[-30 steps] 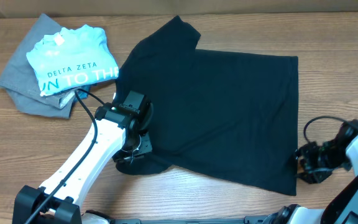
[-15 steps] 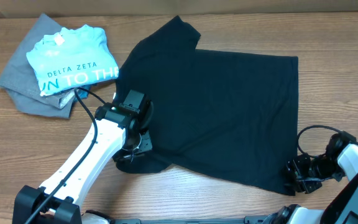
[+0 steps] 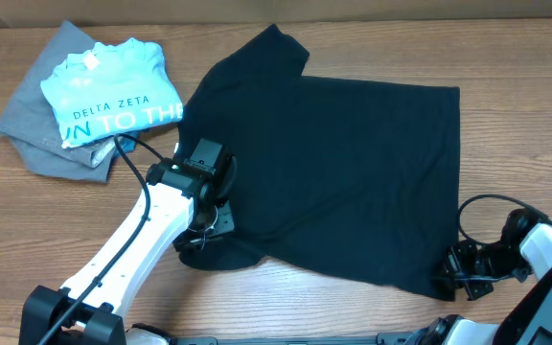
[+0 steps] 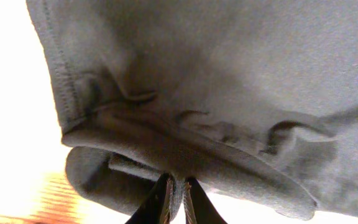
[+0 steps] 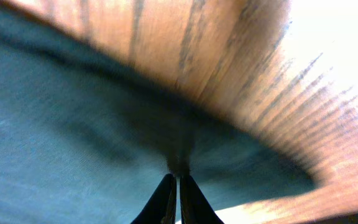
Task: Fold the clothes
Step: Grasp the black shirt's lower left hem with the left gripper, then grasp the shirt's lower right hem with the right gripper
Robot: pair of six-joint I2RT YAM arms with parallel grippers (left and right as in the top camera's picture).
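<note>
The wooden tabletop carries the black T-shirt spread nearly flat across its middle, with the neck end toward the robot's left, the hem toward its right, and one sleeve pointing to the far edge. The light blue T-shirt lies folded on the grey garment at the far left, right beside the black T-shirt. The left gripper is clenched on a bunched fold of the near sleeve, and the right gripper is pinched onto the near hem corner. The step in hand looks like carrying the near long edge over toward the far one. To do it well, both arms should rise together just clear of the tabletop, hold the edge taut between them so it cannot sag, travel toward the far edge, and lay the cloth down before letting go. The left pinch seems to hold several layers, so a wrinkle there may need smoothing.
</note>
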